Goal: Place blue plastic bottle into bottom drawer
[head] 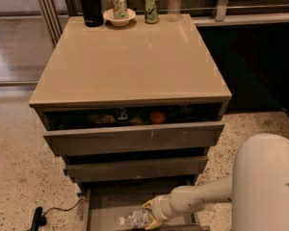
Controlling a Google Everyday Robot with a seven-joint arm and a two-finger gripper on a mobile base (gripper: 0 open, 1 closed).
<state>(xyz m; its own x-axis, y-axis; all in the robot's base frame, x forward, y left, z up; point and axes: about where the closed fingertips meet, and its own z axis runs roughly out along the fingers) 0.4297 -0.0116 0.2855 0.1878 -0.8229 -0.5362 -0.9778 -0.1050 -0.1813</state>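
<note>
Where the bottom drawer (104, 203) stands pulled out at the lower middle of the frame, the gripper (148, 215) sits low inside it, at the end of a white arm (197, 197) that reaches in from the lower right. Its yellowish fingers (153, 223) are closed around the right end of the blue plastic bottle (136, 219), one above it and one below. That bottle lies on its side over the grey drawer floor, its white cap pointing toward the left of the frame; whether it touches the floor cannot be told. Directly above, the middle drawer (135, 168) juts out a little, and above that the top drawer (135, 137) is partly open, showing an orange fruit (157, 117) and darker items in shadow. These drawers belong to a tan bench (130, 61) that fills the centre of the frame. Along its far edge, at the upper part of the frame, stand a black flask (89, 5), a white bowl (119, 18) holding a printed can (119, 5), a green-printed can (151, 7) just to the right of the bowl, and a taller clear bottle (174, 2) beside that. A rounded white robot body (267, 184) fills the lower right corner, and a black cable (43, 215) trails over the speckled floor (19, 167) at lower left.
</note>
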